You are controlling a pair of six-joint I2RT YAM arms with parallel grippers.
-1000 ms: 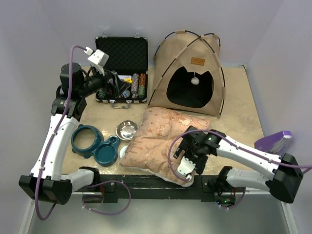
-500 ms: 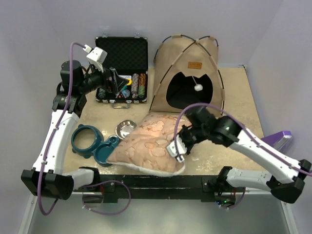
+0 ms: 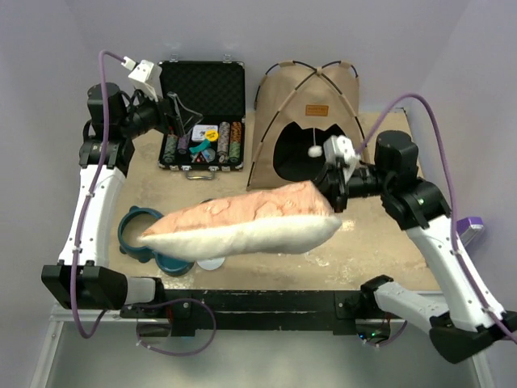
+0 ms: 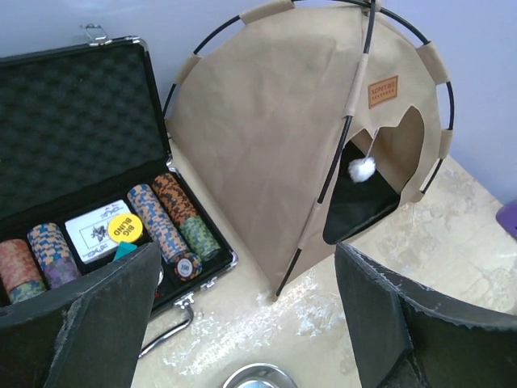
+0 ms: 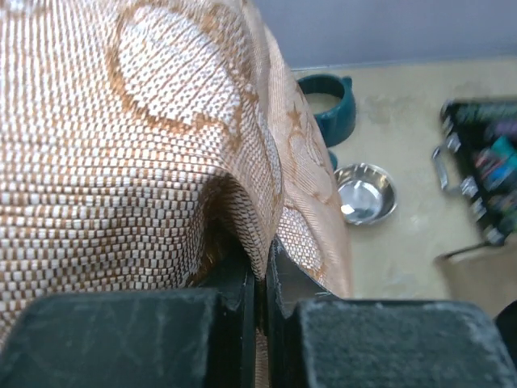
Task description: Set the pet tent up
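The pet tent (image 3: 311,113) stands upright at the back of the table, tan canvas on black poles, with a white pom-pom (image 3: 313,152) hanging in its dark doorway. My right gripper (image 3: 334,190) is shut on one corner of the beige patterned pillow (image 3: 242,222) and holds it in the air, stretched out to the left in front of the tent. In the right wrist view the pillow (image 5: 121,121) fabric is pinched between the closed jaws of the right gripper (image 5: 262,279). My left gripper (image 3: 179,115) hangs open and empty over the case. From the left wrist the left gripper (image 4: 246,315) looks at the tent (image 4: 275,137).
An open black poker chip case (image 3: 202,105) sits left of the tent. Teal bowls (image 3: 139,233) lie at the front left, partly hidden under the pillow. A steel bowl (image 5: 365,194) rests on the table. A purple object (image 3: 467,228) lies at the right edge.
The right gripper shut on the pillow, lifted it off the table and swung back towards the tent. The left arm drew back and to the left.
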